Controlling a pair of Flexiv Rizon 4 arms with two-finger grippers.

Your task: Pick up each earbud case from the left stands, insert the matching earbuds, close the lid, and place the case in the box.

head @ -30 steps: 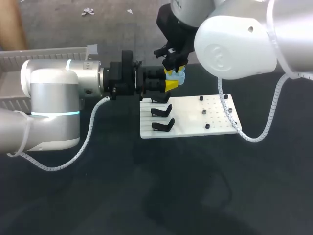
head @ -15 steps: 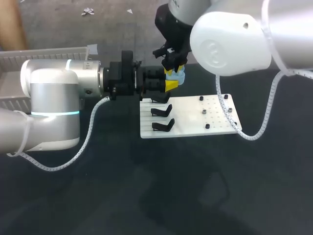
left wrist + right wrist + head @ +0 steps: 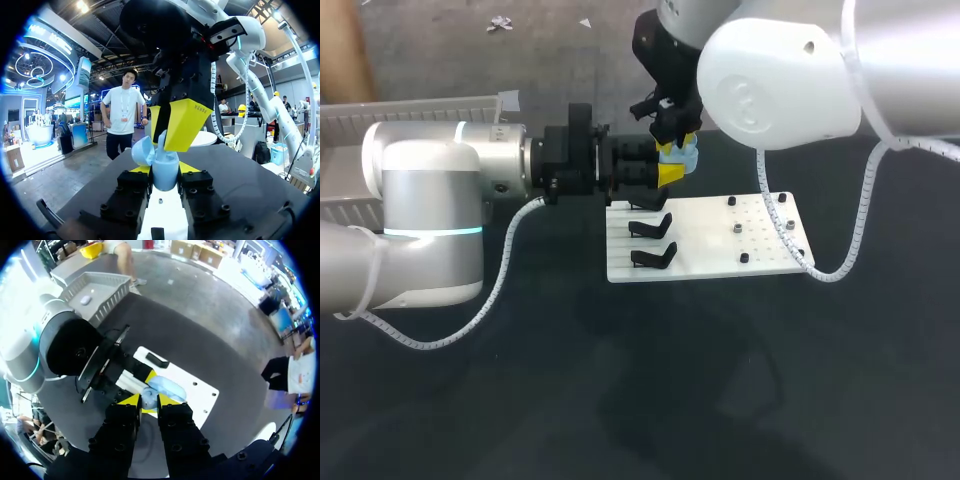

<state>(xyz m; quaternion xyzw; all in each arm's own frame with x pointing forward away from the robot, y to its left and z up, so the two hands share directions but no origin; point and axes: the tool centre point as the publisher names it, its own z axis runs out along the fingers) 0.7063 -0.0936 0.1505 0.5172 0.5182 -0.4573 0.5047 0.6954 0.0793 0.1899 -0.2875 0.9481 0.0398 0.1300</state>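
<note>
Your left arm point(image 3: 430, 195) comes in from the left and lies level above the dark counter point(image 3: 620, 390). Its left gripper point(image 3: 668, 174) holds the light blue earbud case point(image 3: 689, 157) just beyond the far edge of the white board point(image 3: 715, 245). Your right gripper point(image 3: 672, 142) hangs down from above and meets the case at its top. On the left part of the board, black stands point(image 3: 651, 225) sit one behind the other, and small dark pegs point(image 3: 744, 258) sit on its right part. The grey box point(image 3: 420, 110) lies behind the left arm.
</note>
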